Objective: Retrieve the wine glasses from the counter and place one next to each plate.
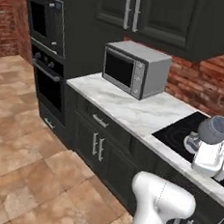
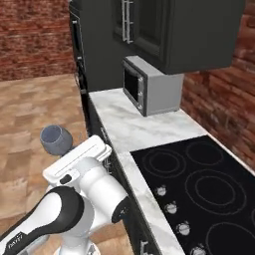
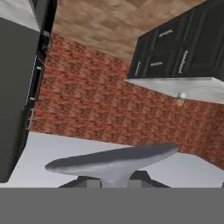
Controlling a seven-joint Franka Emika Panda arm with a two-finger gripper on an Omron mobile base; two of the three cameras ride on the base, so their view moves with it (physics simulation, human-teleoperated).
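Observation:
My gripper (image 1: 208, 145) is shut on one wine glass (image 1: 214, 128), a bluish-grey rounded bowl held just above the white hand, over the floor in front of the marble counter (image 1: 133, 111). From the right base view the same wine glass (image 2: 56, 139) hangs past the counter's front edge, over the floor, with the gripper (image 2: 69, 155) in front of it. In the hand view a grey part of the wine glass (image 3: 113, 161) spreads right above the gripper (image 3: 113, 181). The second glass and both plates are out of view.
A grey microwave (image 1: 135, 67) stands on the counter (image 2: 129, 127) under dark wall cabinets (image 1: 166, 17). A tall black oven stack (image 1: 47, 44) closes the counter's left end. Cooktop knobs (image 2: 172, 206) line the front of the cooktop (image 2: 199, 184). Tiled floor (image 1: 26, 164) lies open to the left.

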